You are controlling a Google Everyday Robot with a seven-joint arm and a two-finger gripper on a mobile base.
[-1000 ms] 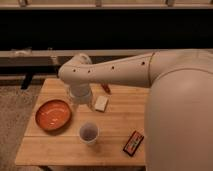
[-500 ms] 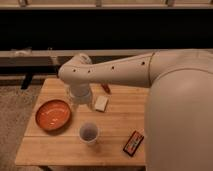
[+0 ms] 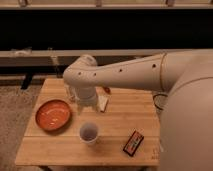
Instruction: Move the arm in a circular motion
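Note:
The arm [image 3: 130, 75] is thick, cream-white and made of rounded tube segments with small dark screw holes. It reaches from the right edge across the wooden table [image 3: 120, 120] to a bulbous joint [image 3: 80, 74] above the table's back left. The gripper [image 3: 86, 103] hangs down from that joint, well above the tabletop, between the orange bowl and a white packet. It holds nothing that I can see.
An orange bowl [image 3: 52, 115] sits at the table's left. A white cup [image 3: 88, 133] stands near the front middle. A dark snack packet [image 3: 133, 143] lies front right. A white packet [image 3: 103, 103] lies beside the gripper. A dark wall and a ledge run behind.
The arm's joint has shifted slightly to the right. The objects on the table have not moved.

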